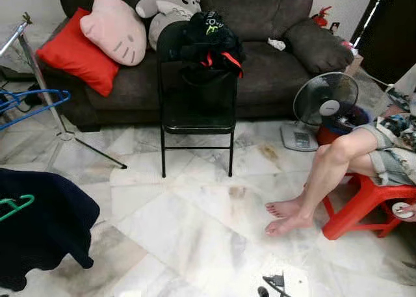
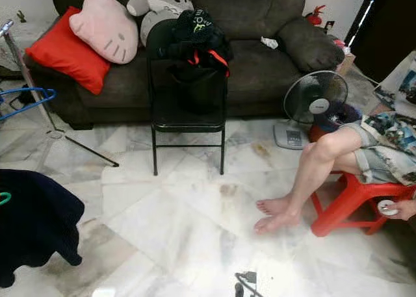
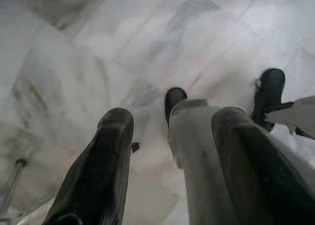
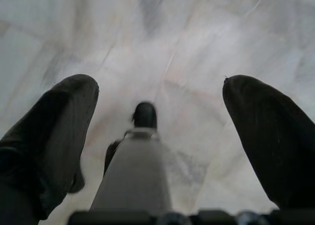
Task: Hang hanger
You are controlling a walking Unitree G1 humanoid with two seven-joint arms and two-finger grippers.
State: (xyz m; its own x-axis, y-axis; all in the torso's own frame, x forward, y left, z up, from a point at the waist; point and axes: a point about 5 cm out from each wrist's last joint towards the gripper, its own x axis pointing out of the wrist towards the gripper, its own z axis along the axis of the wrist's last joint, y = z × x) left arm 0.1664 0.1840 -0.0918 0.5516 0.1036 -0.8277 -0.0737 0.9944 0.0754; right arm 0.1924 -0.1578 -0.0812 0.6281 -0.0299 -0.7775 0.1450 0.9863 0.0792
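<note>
Your head cameras look down on a white marble floor with a black folding chair standing at twelve o'clock, dark clothes with red trim heaped over its backrest. Behind the chair runs a dark sofa carrying a red cushion, a pink cat-face pillow and a grey plush toy. At nine o'clock you have the metal legs of a drying rack with a blue hanger on it. The green hanger lies at about eight o'clock, resting on a dark navy garment at the frame's edge. At three o'clock a person's bare legs stretch from a red plastic stool, with a small floor fan just behind. Both your arms hang down over the floor: the left gripper has its fingers spread apart with nothing between them, and the right gripper likewise hangs wide apart above bare marble.
</note>
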